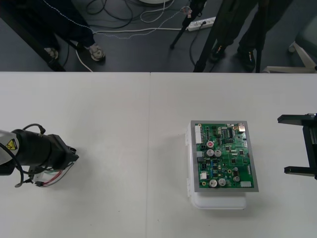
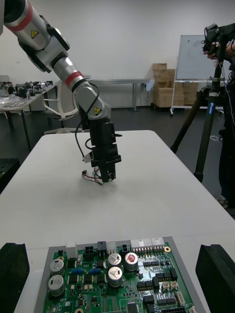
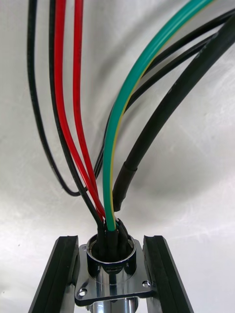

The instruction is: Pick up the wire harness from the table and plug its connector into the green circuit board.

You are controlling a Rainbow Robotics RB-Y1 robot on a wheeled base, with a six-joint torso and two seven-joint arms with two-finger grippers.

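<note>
Table [image 1: 99,124] is plain and light. The green circuit board [image 1: 225,156] is on its white base [image 1: 218,202] right of centre, well apart from the harness.

Your left gripper [image 3: 110,242] is low at the table's left side, pinching the wire harness [image 1: 49,178] by its round metal socket [image 3: 112,274]. Both black fingers [image 3: 61,274] press on the flange edges, and the wires exit forward between the tips. Red, green and black wires fan out over the table surface.

The grasp makes sense: the flange is the only rigid, flat-sided part, so it shouldn't twist in the jaws, and the plug end is left free for insertion. I can pick out the plug itself, a small black connector among the wires under the gripper. I can't tell whether the harness has cleared the table or rests on it; it looks at or just above the surface.

Right gripper [image 1: 298,145] sits at the table's right edge near the board, spread wide open and holding nothing. My guess is it's placed there to take the plug end or steady things.

Judgement: grasp is made, lift and carry are to come, nothing is plugged in. Your next move is a lift, then a long traverse right to the board.

Risk: loose wires could drag or snag and the plug end could flop. You'll likely need the right gripper to orient it before insertion.
</note>
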